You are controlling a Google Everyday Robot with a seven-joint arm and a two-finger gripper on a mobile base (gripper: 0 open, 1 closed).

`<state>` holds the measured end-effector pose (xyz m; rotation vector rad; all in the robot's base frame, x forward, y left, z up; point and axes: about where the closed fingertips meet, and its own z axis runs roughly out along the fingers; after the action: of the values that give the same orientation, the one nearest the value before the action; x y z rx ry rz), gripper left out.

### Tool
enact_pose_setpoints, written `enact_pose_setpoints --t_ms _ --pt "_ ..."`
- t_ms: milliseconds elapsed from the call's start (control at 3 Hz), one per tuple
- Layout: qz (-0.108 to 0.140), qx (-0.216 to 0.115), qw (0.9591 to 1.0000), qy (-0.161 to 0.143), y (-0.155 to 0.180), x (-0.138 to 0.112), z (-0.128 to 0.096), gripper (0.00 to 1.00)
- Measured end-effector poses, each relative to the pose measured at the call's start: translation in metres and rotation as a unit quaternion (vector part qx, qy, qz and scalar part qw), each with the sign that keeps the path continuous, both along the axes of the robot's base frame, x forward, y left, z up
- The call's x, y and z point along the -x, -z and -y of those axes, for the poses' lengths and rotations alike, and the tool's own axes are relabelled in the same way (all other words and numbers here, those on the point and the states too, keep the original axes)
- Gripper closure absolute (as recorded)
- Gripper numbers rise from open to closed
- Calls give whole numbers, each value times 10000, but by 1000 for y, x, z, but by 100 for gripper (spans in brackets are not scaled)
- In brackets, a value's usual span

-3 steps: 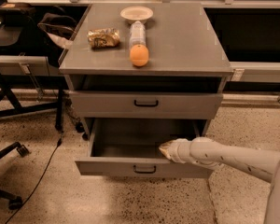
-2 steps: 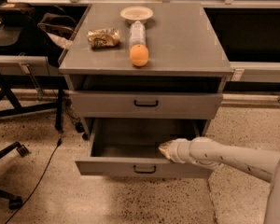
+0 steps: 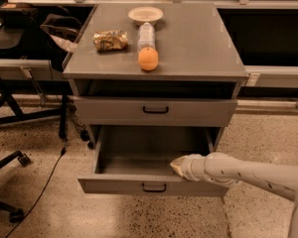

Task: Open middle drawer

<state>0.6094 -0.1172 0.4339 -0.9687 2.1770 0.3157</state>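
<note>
Grey metal makes up the cabinet (image 3: 198, 43), which stands on a speckled terrazzo floor (image 3: 49, 207). On its flat top, toward the far edge, sits a shallow pale bowl (image 3: 145, 15). A clear plastic bottle (image 3: 146, 33) lies just near of it, pointing toward the viewer, and an orange (image 3: 148, 59) rests at the bottle's near end. A crinkled gold snack bag (image 3: 110, 40) lies to the left of the bottle, apart from it.

Below the tabletop runs a dark gap, then the upper drawer (image 3: 104, 111), whose front with its black bar handle (image 3: 155, 110) stands a little out from the frame. The middle drawer (image 3: 109, 185) is beneath it and stands well out toward the viewer. Its plain grey tray is exposed and looks bare where it can be seen. Its own small black handle (image 3: 154, 187) is at the centre of the front panel.

The white arm (image 3: 243, 173) reaches in from the lower right. The gripper (image 3: 178, 165) is at the open drawer's near right corner, just behind the front panel and right of the handle. It is closed, but whether it touches the drawer cannot be told.

A black cable (image 3: 39, 192) trails across the floor at the left.
</note>
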Motion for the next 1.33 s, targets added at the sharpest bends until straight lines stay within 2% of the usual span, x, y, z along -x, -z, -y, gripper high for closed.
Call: enact_pose_setpoints --t_ms 333,667,1000,1333 --pt "-105 -100 9995 263 6 37 9 100" --pt "-106 -101 9995 264 2 37 9 84" --pt "-192 -207 9987 414 5 67 15 61" --pt "-193 -208 9987 414 3 67 15 38"
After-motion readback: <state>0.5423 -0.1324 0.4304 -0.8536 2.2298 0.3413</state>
